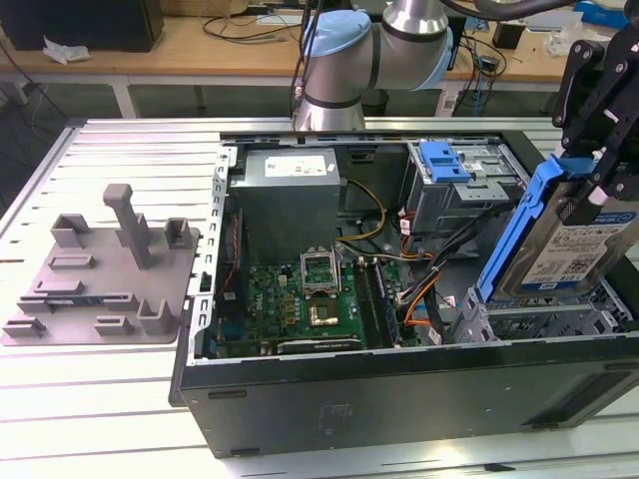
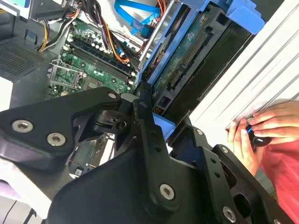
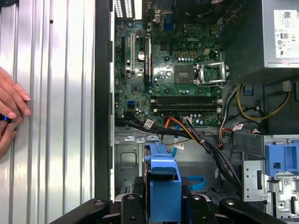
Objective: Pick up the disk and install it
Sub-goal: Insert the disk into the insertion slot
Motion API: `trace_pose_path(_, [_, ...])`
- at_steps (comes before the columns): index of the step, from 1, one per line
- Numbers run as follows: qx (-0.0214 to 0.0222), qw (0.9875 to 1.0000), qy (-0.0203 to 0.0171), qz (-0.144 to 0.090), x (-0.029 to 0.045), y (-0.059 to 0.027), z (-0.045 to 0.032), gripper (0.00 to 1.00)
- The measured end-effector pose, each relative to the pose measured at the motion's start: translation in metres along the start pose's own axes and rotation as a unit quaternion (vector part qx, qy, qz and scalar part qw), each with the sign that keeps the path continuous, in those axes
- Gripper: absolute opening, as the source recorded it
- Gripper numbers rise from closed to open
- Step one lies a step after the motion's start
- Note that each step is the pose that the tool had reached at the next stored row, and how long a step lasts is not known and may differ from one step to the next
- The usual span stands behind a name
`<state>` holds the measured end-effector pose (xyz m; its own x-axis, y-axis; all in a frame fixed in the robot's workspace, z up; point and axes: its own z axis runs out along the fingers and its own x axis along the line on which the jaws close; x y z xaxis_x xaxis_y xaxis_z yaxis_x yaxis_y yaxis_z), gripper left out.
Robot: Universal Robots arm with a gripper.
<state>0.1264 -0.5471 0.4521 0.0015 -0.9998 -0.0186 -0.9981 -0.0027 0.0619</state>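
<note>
Blue-framed and silver: pinches the disk (image 1: 574, 244) in the gripper (image 1: 591, 195), holds it tilted above the drive cage (image 1: 539, 321); mid-install, probably needs squaring to the slot.

Arm (image 1: 369, 50) reaches from the far side toward the exterior view's right; gripper (image 1: 589, 192) points down, slightly tilted, jaws clamped on the disk (image 1: 577, 251).
</note>
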Motion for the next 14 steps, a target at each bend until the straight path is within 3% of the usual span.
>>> trace_pose_path(14, [0.0000, 1.0000, -0.0001, -0.001, 0.0001, -0.0018, 0.0058, 0.37])
